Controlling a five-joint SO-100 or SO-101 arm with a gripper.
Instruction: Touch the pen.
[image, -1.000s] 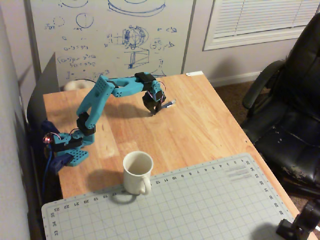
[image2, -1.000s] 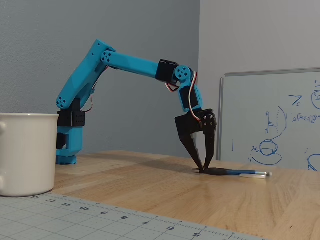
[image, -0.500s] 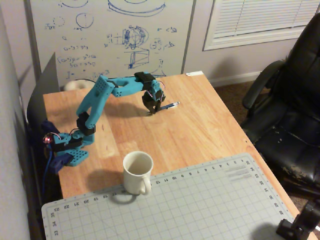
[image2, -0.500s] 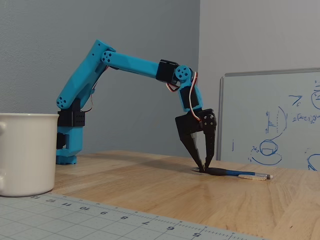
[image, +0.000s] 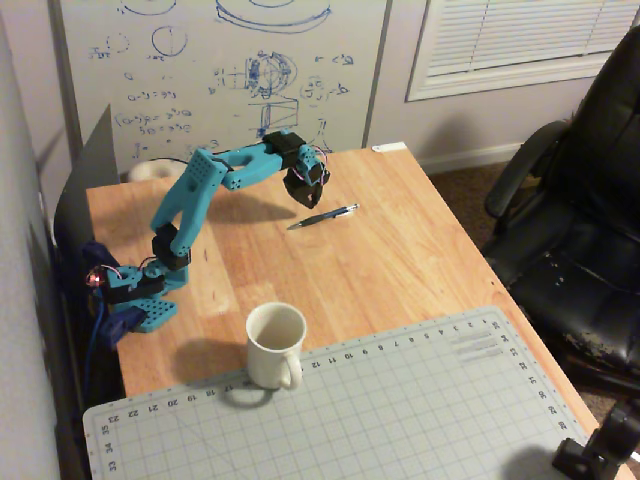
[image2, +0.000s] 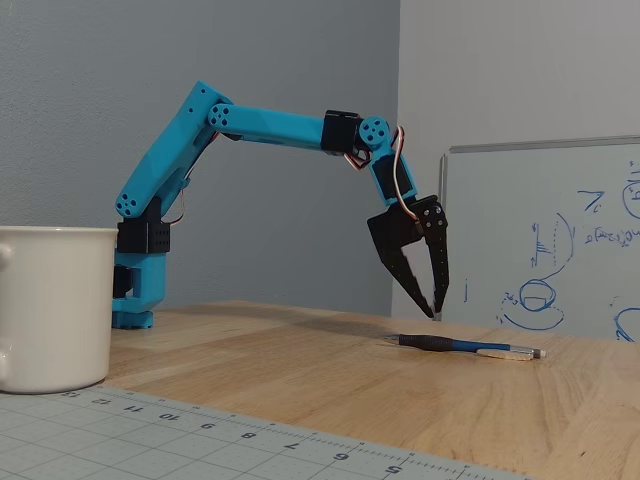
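Pen (image2: 470, 346) lies flat on bench (image2: 300, 370), well clear of white mug (image2: 52, 305) and grey cutting mat (image: 380, 400), so approach from above looks unobstructed. Blue arm (image2: 270, 128) reaches out, wrist pitched down, gripper (image2: 436, 310) poised above pen's grip end. Fingers nearly together, slight gap at tips, holding nothing. Fixed view shows air between tips and pen: no contact yet. Overhead view places gripper (image: 304, 200) just beside pen (image: 324, 215).

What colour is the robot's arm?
Bright turquoise blue arm, with a black gripper; clearest in the fixed view.
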